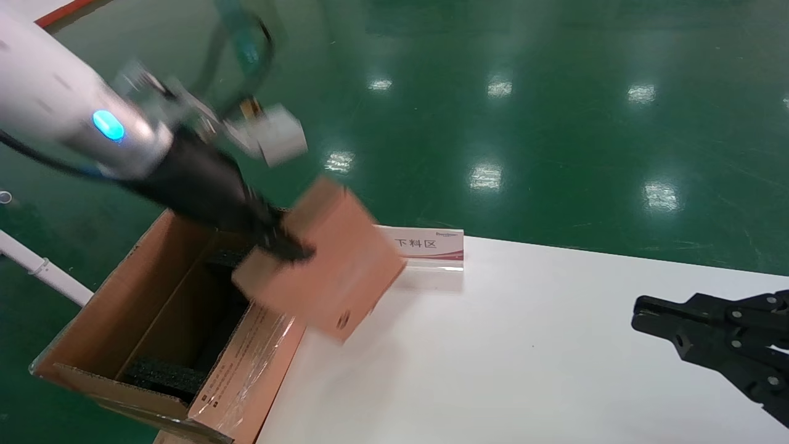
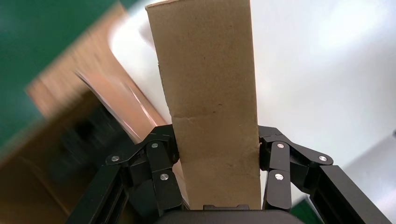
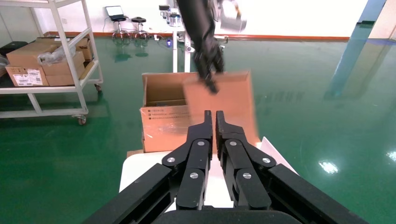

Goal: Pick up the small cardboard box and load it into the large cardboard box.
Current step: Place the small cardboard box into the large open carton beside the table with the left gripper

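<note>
Head view: left gripper, jaws clamped on the small cardboard box, carries it (tilted, airborne) beside the large cardboard box; next, move over the opening and lower. Right gripper, jaws together, idles above the worktop.

the large box stood open-topped against the left edge of the white table, black foam at its near end and more at its far end, with open room between. the small box, clamped in the left gripper, hung tilted above the large box's table-side wall, overlapping that rim. a sign stood just beside the small box at the table's far edge. the right gripper, fingers together, sat well apart at the table's right side, bare table between.
</note>
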`<state>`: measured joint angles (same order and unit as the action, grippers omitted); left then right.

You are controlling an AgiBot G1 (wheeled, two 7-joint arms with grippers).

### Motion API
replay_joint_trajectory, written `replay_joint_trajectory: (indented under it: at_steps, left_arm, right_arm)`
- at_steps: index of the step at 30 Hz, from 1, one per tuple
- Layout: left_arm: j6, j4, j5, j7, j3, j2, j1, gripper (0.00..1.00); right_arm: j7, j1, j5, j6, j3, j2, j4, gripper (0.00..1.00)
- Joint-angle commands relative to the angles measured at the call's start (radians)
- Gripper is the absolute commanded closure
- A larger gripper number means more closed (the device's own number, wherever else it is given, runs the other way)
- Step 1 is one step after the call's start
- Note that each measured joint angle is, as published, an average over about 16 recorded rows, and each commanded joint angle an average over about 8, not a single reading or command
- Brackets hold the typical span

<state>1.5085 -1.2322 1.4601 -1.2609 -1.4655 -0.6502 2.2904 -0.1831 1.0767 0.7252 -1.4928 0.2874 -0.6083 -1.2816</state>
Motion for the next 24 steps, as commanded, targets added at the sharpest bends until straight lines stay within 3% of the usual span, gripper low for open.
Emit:
replay_joint_trajectory:
  at_steps: [1,4,5,12,13,24]
  left_arm:
    - [0.001,0.023,-0.014,0.025,0.026,0.015,0.040,1.00]
    - [0.018,0.083,0.005,0.081,0.052,0.019,0.117,1.00]
    - [0.026,0.103,0.013,0.099,0.058,0.019,0.140,1.00]
    - [0.080,0.228,0.072,0.209,0.025,0.003,0.277,1.00]
    - [0.084,0.239,0.077,0.221,0.006,0.001,0.292,1.00]
    - [0.096,0.292,0.036,0.265,-0.351,-0.002,0.422,1.00]
  right_arm:
    - [0.000,0.000,0.000,0.000,0.000,0.000,0.000,1.00]
    - [0.000,0.000,0.000,0.000,0.000,0.000,0.000,1.00]
    - [0.000,0.000,0.000,0.000,0.000,0.000,0.000,0.95]
    - [0.000,0.000,-0.001,0.000,0.001,0.000,0.000,0.08]
    - [0.000,0.000,-0.001,0.000,0.001,0.000,0.000,0.00]
    - [0.001,0.000,-0.001,0.001,0.002,0.001,0.000,0.00]
